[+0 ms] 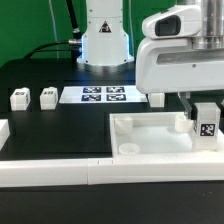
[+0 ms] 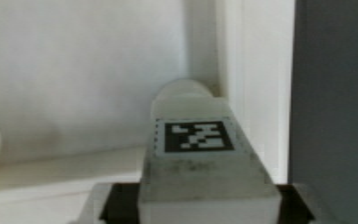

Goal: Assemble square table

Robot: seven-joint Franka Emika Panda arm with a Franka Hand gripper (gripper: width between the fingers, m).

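One leg is clamped in the gripper, long axis vert., tag outward. It's held over the table top at the exterior view's right edge; socket beneath can't be seen.

The pincer points straight down, jaws clamped around a leg.

A black bench carries the loose parts. The marker board lies flat toward its far side. On the exterior view's left of the board, one short white leg stands close by and a second leg just beyond it. The white square table top rests rim-up at the exterior view's right, just behind a long white border rail along the near edge.
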